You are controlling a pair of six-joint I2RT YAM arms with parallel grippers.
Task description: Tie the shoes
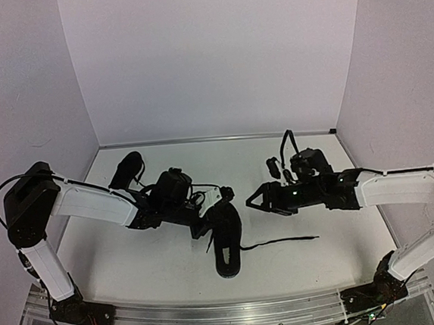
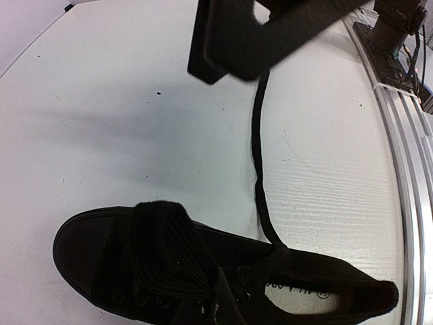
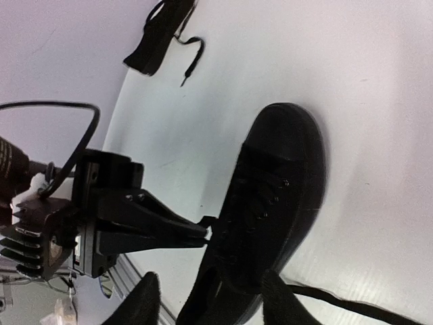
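Note:
One black shoe (image 1: 226, 241) lies at the table's middle front, also in the left wrist view (image 2: 88, 250) and the right wrist view (image 3: 277, 183). My left gripper (image 1: 207, 223) is at its lacing, its fingers pressed together on a short bit of lace (image 3: 215, 220) by the eyelets. The shoe's other lace (image 1: 285, 241) lies loose on the table toward the right (image 2: 257, 156). My right gripper (image 1: 252, 200) hovers open and empty just right of the shoe. The second shoe (image 1: 126, 170) lies at the back left.
The second shoe's loose lace (image 3: 193, 61) trails on the table beside it. White walls close the table on three sides. An aluminium rail (image 1: 230, 310) runs along the near edge, also in the left wrist view (image 2: 406, 169).

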